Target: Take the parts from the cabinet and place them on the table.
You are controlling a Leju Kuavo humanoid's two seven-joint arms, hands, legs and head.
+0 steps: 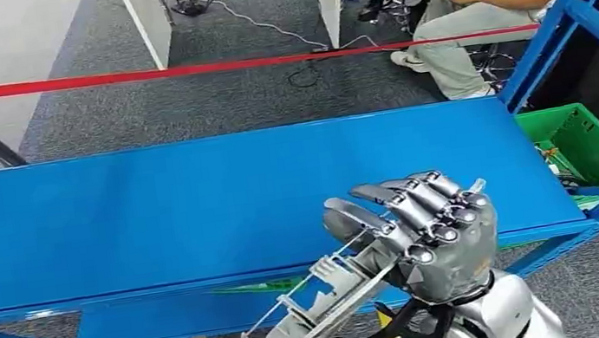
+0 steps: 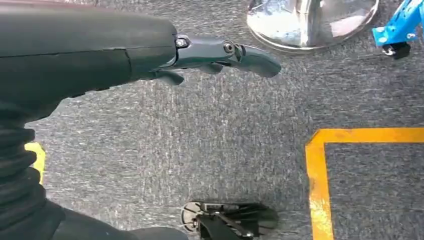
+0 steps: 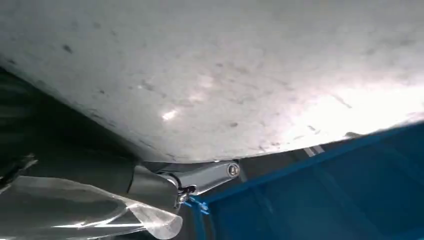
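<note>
- Blue shelf (image 1: 196, 209), head view: our right hand (image 1: 425, 222) grips a grey part (image 1: 315, 315) at the near edge; carrying step, backing away with the part comes next.
- Left wrist view: left hand (image 2: 220, 52) hangs over carpet, holding nothing, fingers apparently loose.
- Right wrist view: clear wrap (image 3: 90, 210) beside fingers (image 3: 200, 177).

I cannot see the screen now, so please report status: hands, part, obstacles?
Right robot hand grips grey part above blue shelf. Left robot hand hangs over carpet, holds nothing. No obstacle on shelf.
</note>
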